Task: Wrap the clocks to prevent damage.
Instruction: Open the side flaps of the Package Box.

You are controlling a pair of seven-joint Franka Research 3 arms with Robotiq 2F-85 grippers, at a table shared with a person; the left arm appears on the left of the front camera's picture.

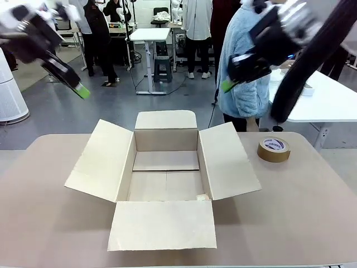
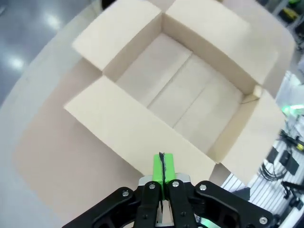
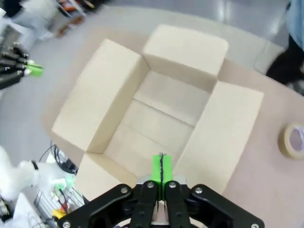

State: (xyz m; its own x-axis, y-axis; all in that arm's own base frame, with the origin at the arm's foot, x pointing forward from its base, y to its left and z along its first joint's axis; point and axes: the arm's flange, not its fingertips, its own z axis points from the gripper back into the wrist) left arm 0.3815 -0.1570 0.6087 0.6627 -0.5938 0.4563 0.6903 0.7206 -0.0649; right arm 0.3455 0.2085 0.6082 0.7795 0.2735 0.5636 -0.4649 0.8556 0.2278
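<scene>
Cardboard box [image 1: 166, 139] stands open — left gripper [image 1: 82, 92], right gripper [image 1: 226, 85] closed, empty; clocks presumably fragile — grasp sides gently.

Tape roll [image 1: 273, 149] — right of box [image 1: 166, 139]

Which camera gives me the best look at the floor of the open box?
The left wrist view: it looks down into the cardboard box, with the floor bare and unblocked. The right wrist view also looks in from above, but the right pincer overlaps the floor's near end. The front view sees it at a slant.
</scene>
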